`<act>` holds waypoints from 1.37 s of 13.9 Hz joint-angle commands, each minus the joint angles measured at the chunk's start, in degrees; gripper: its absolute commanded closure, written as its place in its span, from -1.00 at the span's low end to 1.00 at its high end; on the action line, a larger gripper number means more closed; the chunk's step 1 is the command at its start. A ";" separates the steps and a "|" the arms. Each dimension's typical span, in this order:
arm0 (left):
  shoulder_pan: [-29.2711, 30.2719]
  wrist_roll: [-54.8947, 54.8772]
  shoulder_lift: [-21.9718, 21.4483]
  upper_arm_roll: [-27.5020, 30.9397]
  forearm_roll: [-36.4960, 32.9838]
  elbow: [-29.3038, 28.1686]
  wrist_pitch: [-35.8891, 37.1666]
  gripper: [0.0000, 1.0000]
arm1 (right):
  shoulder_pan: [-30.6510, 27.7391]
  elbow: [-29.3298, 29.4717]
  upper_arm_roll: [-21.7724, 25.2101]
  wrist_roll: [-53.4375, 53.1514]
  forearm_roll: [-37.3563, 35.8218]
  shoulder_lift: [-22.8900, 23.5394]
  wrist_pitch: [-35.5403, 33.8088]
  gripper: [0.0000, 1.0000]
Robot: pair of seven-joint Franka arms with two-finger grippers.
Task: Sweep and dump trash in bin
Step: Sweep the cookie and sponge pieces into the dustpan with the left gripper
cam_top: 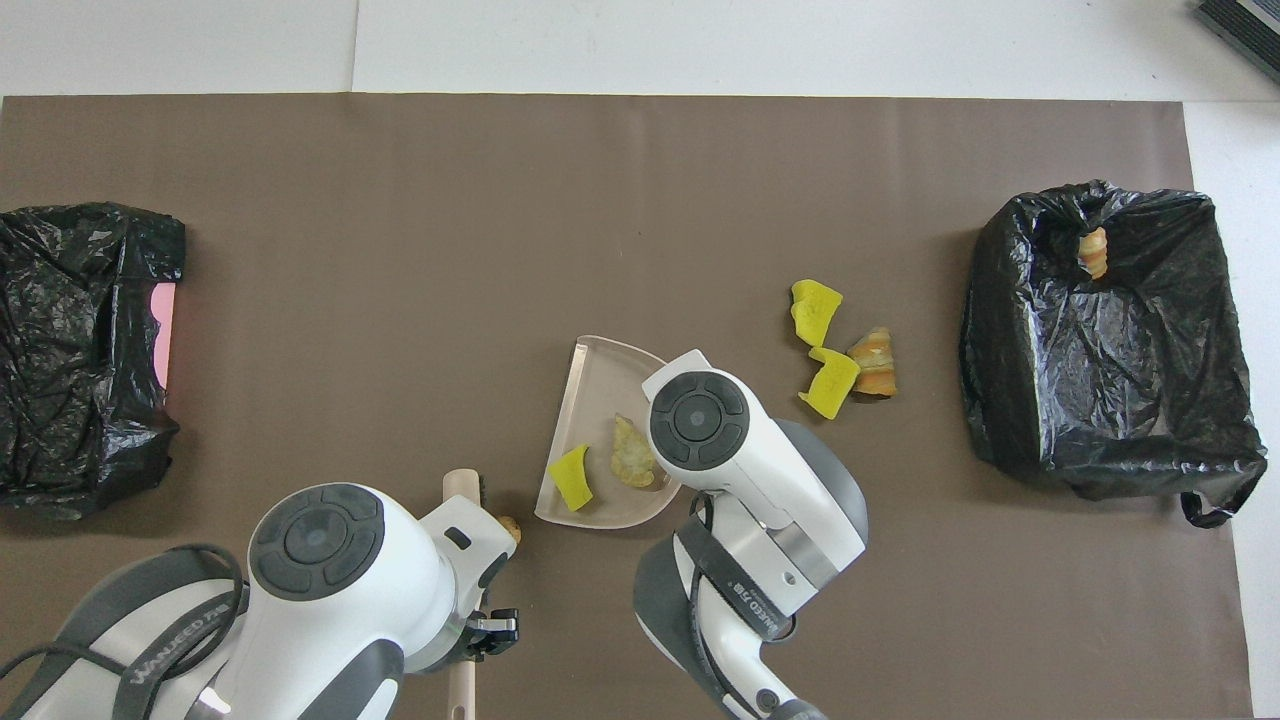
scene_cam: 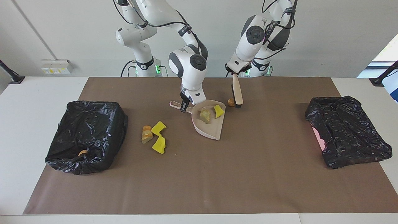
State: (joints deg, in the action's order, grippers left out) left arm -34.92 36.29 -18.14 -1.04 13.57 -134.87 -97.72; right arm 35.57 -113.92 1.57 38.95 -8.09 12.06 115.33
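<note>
Near the frame's centre, the right gripper (scene_cam: pixel 185 105) clamps the beige plastic dustpan (scene_cam: pixel 214 129) by its handle, steadying two scraps (scene_cam: pixel 211 114); the left gripper (scene_cam: pixel 235 72) grips the upright beige brush (scene_cam: pixel 238 92) beside a brown lump (scene_cam: pixel 231 102), ready to sweep it.

Beige dustpan (scene_cam: pixel 209 123) and brush (scene_cam: pixel 237 91); yellow sponge pieces (scene_cam: pixel 159 128) (cam_top: pixel 818 306), brown lumps (scene_cam: pixel 146 133) (cam_top: pixel 874 362); black bags (scene_cam: pixel 87 135) (cam_top: pixel 1110 340); brown mat (scene_cam: pixel 217 174) (cam_top: pixel 400 250) on white bench (scene_cam: pixel 31 93) (cam_top: pixel 700 45).

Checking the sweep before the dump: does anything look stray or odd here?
One small brown lump lies on the mat outside the beige plastic dustpan, beside the beige brush. Two yellow sponge pieces and a brown bread-like lump lie unswept toward the open black-lined bin.
</note>
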 commanded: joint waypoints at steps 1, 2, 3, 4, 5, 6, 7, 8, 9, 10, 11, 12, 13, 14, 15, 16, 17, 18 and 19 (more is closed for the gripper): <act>0.12 9.46 -4.27 -0.36 -0.47 -3.47 0.43 1.00 | -1.29 -1.83 -0.34 6.99 -0.35 -0.72 2.36 1.00; -0.06 12.63 -4.62 -0.45 -1.78 -3.91 0.51 1.00 | -1.38 -1.83 -0.25 8.06 -0.35 -0.72 2.97 1.00; -0.06 16.32 -5.15 -0.54 -2.05 -4.52 0.34 1.00 | -1.47 -1.83 -0.34 8.76 -0.35 -0.63 3.15 1.00; -0.15 18.36 -5.07 -0.54 -2.06 -4.87 0.25 1.00 | -1.55 -1.83 -0.25 9.82 -0.35 -0.63 3.24 1.00; -0.32 20.29 -4.89 -0.80 -2.06 -6.44 -0.71 1.00 | -1.56 -1.83 -0.34 9.91 -0.35 -0.63 3.06 1.00; -0.58 21.88 -4.54 -0.89 -2.06 -8.72 -2.28 1.00 | -1.03 -1.83 -0.25 9.48 -0.70 -0.80 2.28 1.00; -0.67 23.55 -4.54 -0.98 -1.97 -10.57 -5.17 1.00 | -0.59 -1.83 -0.17 9.13 -1.49 -1.07 1.66 1.00; -1.11 25.22 -4.02 -1.15 -1.79 -11.72 -8.68 1.00 | -0.59 -1.83 -0.25 8.17 -1.58 -1.07 1.48 1.00; -2.51 26.97 -3.05 -1.16 -1.18 -12.52 -12.02 1.00 | -0.59 -1.83 -0.25 7.63 -1.58 -1.07 1.57 1.00; -3.65 27.86 -1.65 -1.16 -1.00 -13.05 -14.49 1.00 | -0.59 -1.83 -0.25 7.63 -1.76 -1.07 1.39 1.00; -4.71 27.87 -0.07 -1.16 0.65 -13.14 -17.13 1.00 | -0.59 -1.91 -0.25 7.63 -1.76 -1.16 1.39 1.00; -5.59 27.70 2.12 -1.16 3.63 -13.05 -22.03 1.00 | -0.76 -1.92 -0.25 7.63 -1.76 -1.16 1.39 1.00; -6.12 27.43 4.23 -1.16 4.96 -12.70 -26.86 1.00 | -0.85 -1.92 -0.25 7.63 -1.76 -1.07 1.39 1.00; -6.91 27.34 6.86 -1.24 5.41 -12.18 -31.08 1.00 | -0.94 -1.92 -0.25 7.63 -1.76 -1.07 1.39 1.00; -7.70 27.08 8.71 -1.24 5.94 -10.69 -34.00 1.00 | -1.03 -1.92 -0.25 7.63 -1.76 -1.07 1.39 1.00; -7.71 25.95 10.30 -1.24 7.25 -9.03 -35.33 1.00 | -1.11 -1.92 -0.25 7.63 -1.76 -0.98 1.39 1.00; -7.62 24.11 11.62 -1.16 9.00 -6.92 -35.52 1.00 | -1.12 -1.92 -0.25 7.63 -1.76 -0.98 1.39 1.00; -7.62 21.48 12.59 -1.16 10.67 -5.51 -35.61 1.00 | -1.12 -1.92 -0.25 7.63 -1.76 -0.98 1.39 1.00; -7.70 18.41 13.21 -1.16 11.56 -4.45 -36.05 1.00 | -1.12 -1.92 -0.25 7.63 -1.76 -0.98 1.39 1.00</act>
State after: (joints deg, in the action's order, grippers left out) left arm -41.66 59.85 -8.17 -2.81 22.22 -142.71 -132.44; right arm 34.89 -114.22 1.66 46.85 -8.64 12.06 116.54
